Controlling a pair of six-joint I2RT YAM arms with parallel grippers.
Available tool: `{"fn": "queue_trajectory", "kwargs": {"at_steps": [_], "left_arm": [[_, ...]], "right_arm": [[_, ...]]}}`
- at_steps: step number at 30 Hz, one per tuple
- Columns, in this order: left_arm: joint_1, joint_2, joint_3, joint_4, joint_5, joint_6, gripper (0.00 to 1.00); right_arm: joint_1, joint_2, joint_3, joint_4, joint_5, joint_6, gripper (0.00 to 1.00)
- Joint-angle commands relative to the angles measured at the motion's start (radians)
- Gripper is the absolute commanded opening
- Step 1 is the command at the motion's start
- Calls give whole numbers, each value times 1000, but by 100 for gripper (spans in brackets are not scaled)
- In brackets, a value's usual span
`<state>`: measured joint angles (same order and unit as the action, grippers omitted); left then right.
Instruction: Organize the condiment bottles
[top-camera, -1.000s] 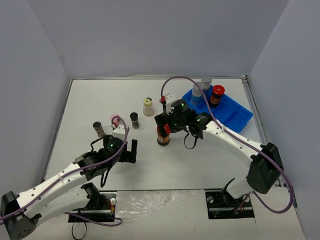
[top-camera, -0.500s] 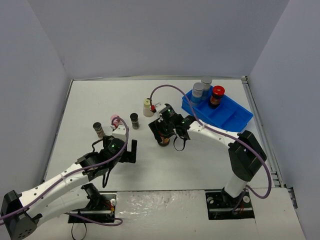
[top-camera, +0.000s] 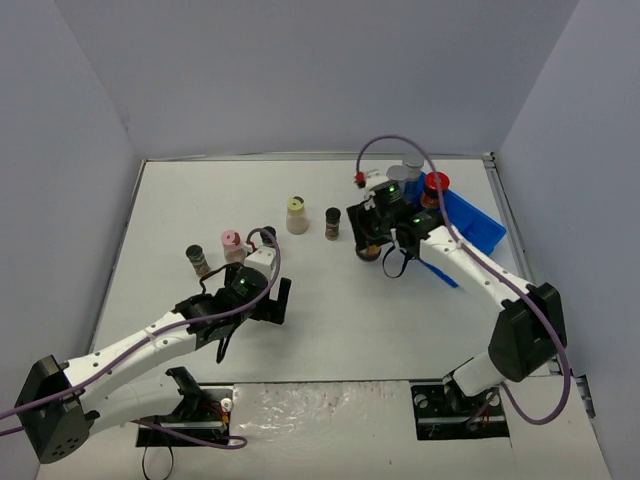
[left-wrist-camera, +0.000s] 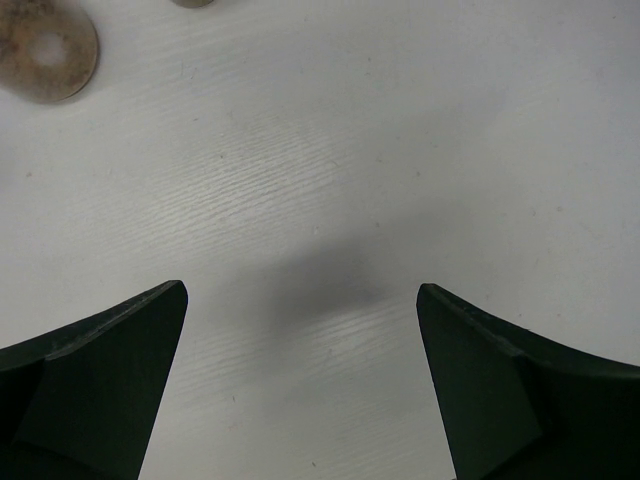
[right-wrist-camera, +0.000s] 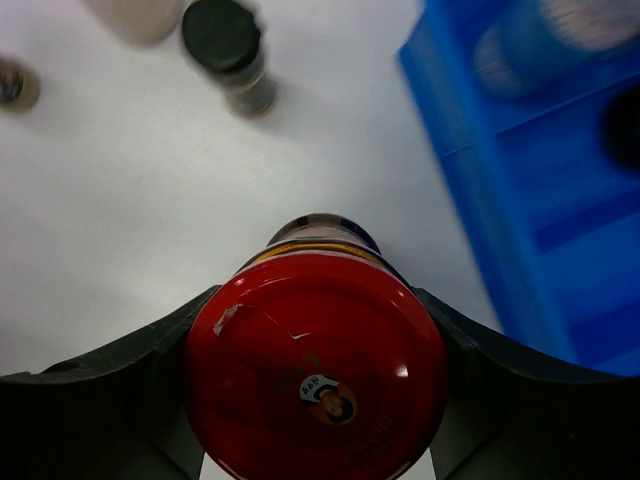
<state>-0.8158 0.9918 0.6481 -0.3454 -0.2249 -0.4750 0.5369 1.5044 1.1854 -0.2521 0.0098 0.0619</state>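
Observation:
My right gripper (top-camera: 372, 238) is shut on a dark jar with a red lid (right-wrist-camera: 315, 370), just left of the blue tray (top-camera: 470, 228). In the tray stand two grey-capped bottles (top-camera: 398, 180) and another red-lidded jar (top-camera: 436, 185). On the table are a cream-lidded jar (top-camera: 296, 213), a tiny dark-capped jar (top-camera: 333, 222), a pink-lidded jar (top-camera: 231, 245) and a dark-capped jar (top-camera: 197, 258). Another dark cap (top-camera: 268, 235) shows partly behind the left arm's cable. My left gripper (top-camera: 278, 300) stands open over bare table (left-wrist-camera: 300, 288).
The tray's near wall (right-wrist-camera: 500, 190) lies right of the held jar in the right wrist view, with the dark-capped jar (right-wrist-camera: 225, 40) ahead to the left. A round tan jar base (left-wrist-camera: 45, 55) sits at the upper left of the left wrist view.
My right gripper closed on the red-lidded jar and carried it right, toward the tray. That uncovered the tiny dark-capped jar beside the cream one. The left arm shifted right.

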Motion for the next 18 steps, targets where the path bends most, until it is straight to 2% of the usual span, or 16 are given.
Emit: {"fn": "queue_trajectory", "kwargs": {"at_steps": [1, 4, 9, 18], "left_arm": [[14, 8, 61, 98, 30, 52, 97], [26, 15, 61, 109, 42, 67, 97], [41, 20, 60, 126, 87, 76, 97], [42, 36, 61, 139, 103, 67, 97]], "right_arm": [[-137, -118, 201, 58, 83, -20, 0], [-252, -81, 249, 57, 79, 20, 0], [-355, 20, 317, 94, 18, 46, 0], [-390, 162, 286, 216, 25, 51, 0]]}}
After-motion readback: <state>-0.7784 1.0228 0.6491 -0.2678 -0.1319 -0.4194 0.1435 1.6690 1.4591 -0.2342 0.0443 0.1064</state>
